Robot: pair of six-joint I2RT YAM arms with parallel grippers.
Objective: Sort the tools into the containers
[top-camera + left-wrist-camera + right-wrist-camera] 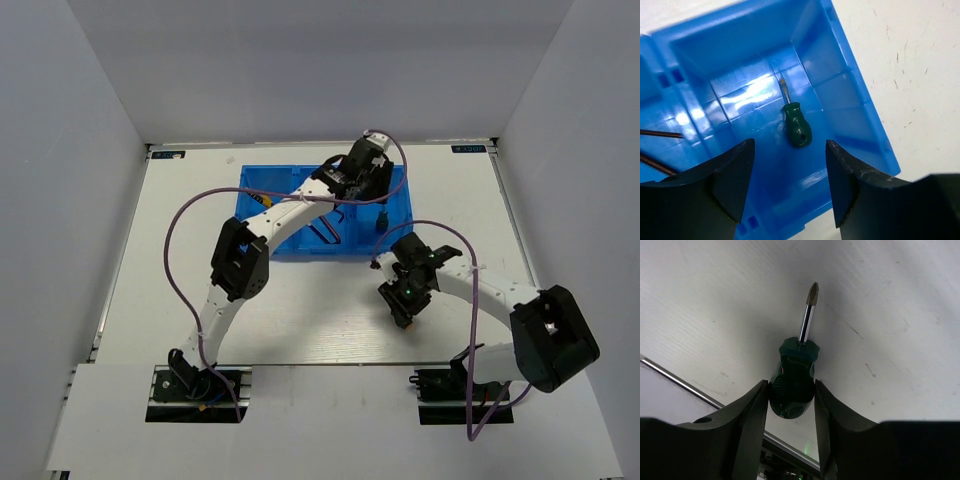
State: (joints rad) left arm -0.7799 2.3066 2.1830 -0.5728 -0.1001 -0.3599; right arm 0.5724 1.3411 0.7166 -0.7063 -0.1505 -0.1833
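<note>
Snugly: R jaws on screwdriver (791, 382)

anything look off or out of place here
Nothing stands out. One green screwdriver lies flat in the end compartment of the blue bin, below the open left pincer. The right pincer grips the other screwdriver by its handle, over the table.

Grey walls (320, 70), white, seemingly scuffed table (300, 325)

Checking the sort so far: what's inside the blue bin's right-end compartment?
One green-handled screwdriver lies on its floor, nothing else visible. Black fingers cover part of the near end, so that is unseen.
</note>
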